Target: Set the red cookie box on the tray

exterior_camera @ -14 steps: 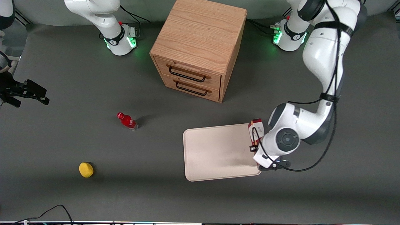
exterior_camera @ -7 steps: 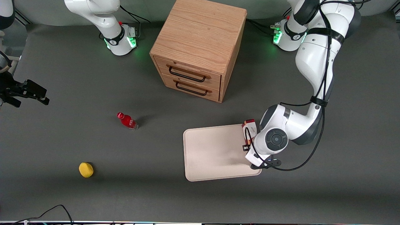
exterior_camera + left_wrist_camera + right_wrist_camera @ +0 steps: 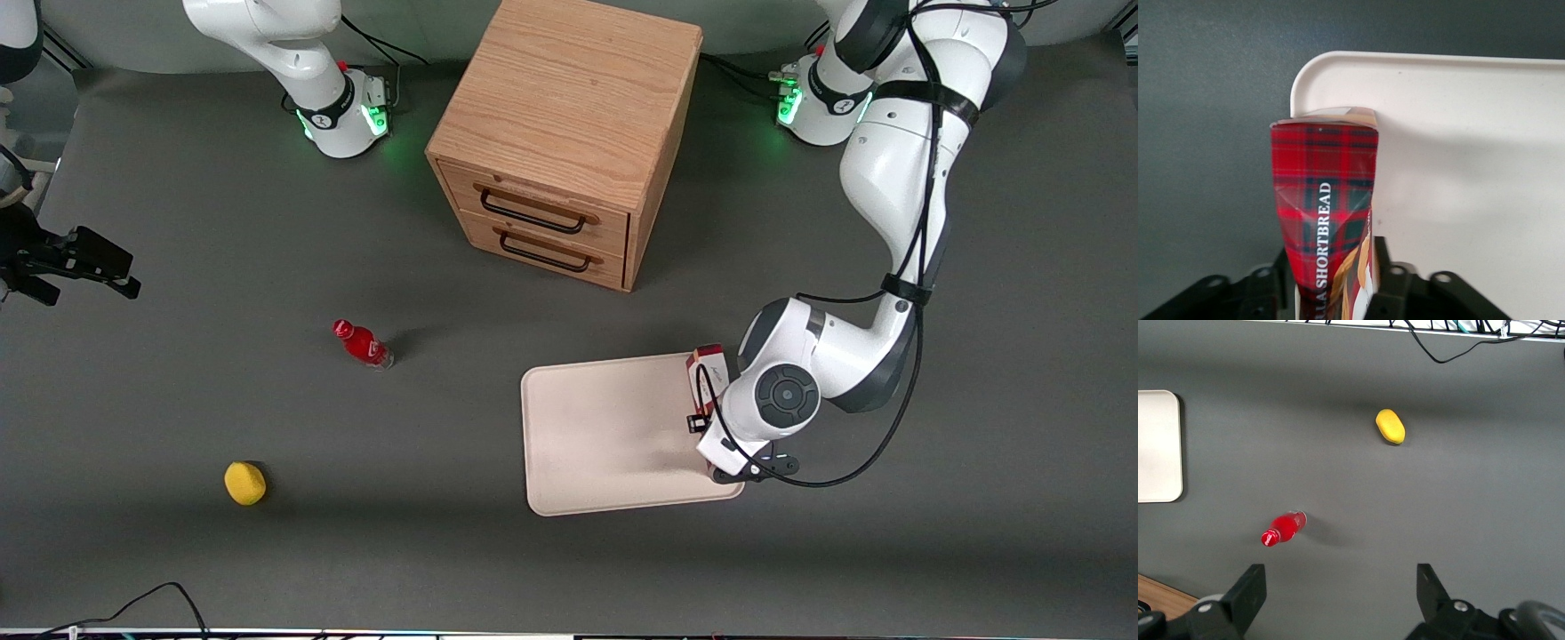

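Note:
The red cookie box point(image 3: 706, 373) is a narrow red tartan carton held by my left gripper point(image 3: 716, 418) over the tray's edge nearest the working arm's end of the table. In the left wrist view the box point(image 3: 1325, 220) stands between my gripper's point(image 3: 1333, 293) fingers, which are shut on it, with its end over the tray's rounded corner point(image 3: 1313, 73). The cream-white tray point(image 3: 613, 436) lies flat on the table, nearer the front camera than the drawer cabinet. The arm's wrist hides the lower part of the box in the front view.
A wooden two-drawer cabinet point(image 3: 569, 133) stands farther from the front camera than the tray. A small red bottle point(image 3: 362, 343) and a yellow object point(image 3: 244, 483) lie toward the parked arm's end of the table; both also show in the right wrist view, the bottle point(image 3: 1283, 527) and the yellow object point(image 3: 1390, 426).
My left gripper has carried the box sideways from just off the tray's edge to over that edge, toward the parked arm's end. Most of the move came in the first half second.

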{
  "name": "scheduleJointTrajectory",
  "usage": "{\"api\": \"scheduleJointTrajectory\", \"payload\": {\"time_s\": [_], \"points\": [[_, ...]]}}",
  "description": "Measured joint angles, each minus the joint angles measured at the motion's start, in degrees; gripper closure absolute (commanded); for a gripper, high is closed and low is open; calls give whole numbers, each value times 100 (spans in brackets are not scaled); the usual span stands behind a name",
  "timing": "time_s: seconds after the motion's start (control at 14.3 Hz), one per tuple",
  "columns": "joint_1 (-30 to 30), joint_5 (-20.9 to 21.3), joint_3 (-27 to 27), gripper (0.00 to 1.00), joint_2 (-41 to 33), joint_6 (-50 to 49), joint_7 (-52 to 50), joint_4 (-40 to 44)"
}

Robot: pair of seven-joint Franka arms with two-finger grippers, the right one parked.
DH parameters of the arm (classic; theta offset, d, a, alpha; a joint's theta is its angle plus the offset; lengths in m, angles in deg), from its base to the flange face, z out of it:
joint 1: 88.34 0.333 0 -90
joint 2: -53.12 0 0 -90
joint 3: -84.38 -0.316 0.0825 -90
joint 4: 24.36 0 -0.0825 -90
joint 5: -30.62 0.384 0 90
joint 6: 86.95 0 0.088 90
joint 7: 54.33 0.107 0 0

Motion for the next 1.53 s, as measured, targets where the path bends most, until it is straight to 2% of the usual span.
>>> {"api": "scheduleJointTrajectory", "payload": {"time_s": [0.21,0.35,0.77,1.05,1.33,1.53], "points": [[31,7,-5,0,-156,-279,11,128],[116,10,-18,0,-576,-844,170,245],[1076,-14,-60,0,-2351,-2585,2218,194],[1673,-347,-65,0,-3172,-3101,3178,-249],[1967,-677,-67,0,-4342,-3228,3403,-1179],[2012,-746,-72,0,-4996,-3471,3460,-1595]]}}
